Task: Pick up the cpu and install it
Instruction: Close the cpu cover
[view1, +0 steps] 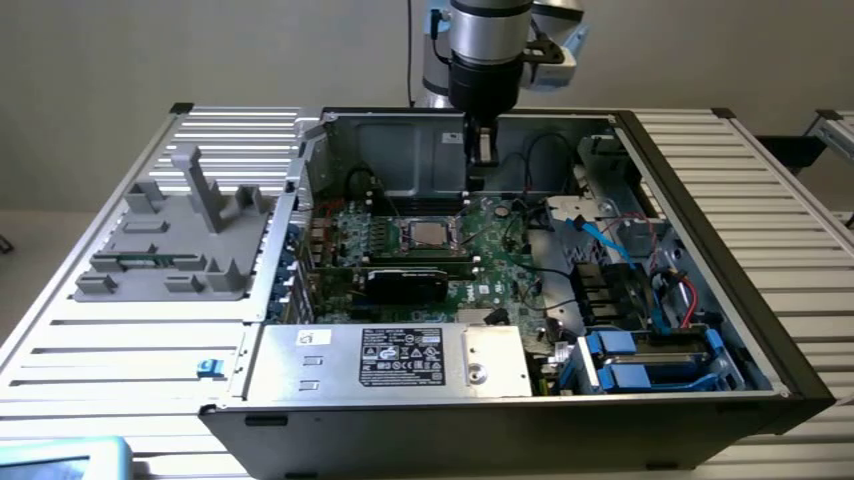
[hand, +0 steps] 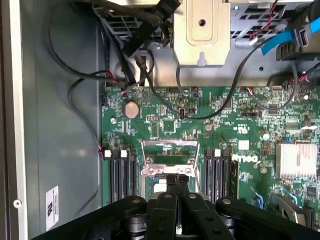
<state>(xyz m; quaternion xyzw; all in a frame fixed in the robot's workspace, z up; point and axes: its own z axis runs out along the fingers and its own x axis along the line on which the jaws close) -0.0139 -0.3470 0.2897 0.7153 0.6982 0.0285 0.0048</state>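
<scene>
The cpu (view1: 427, 235) is a shiny silver square lying flat in the socket in the middle of the green motherboard (view1: 514, 265), inside the open computer case (view1: 694, 200). My gripper (view1: 483, 152) hangs from the arm above the back of the case, higher than the cpu and a little toward the exterior view's right. Its black fingers are shut with nothing visible between them. In the wrist view the gripper (hand: 177, 179) points down at the metal socket frame (hand: 170, 150), and the fingers cover part of the socket.
A black card (view1: 420, 280) sits just in front of the socket. A silver box with a white label (view1: 400, 360) fills the case's front. Black memory slots (hand: 216, 167) flank the socket. Cables (view1: 594, 235) and blue drive bays (view1: 654, 360) crowd the right; a grey fixture (view1: 174, 240) stands on the table's left.
</scene>
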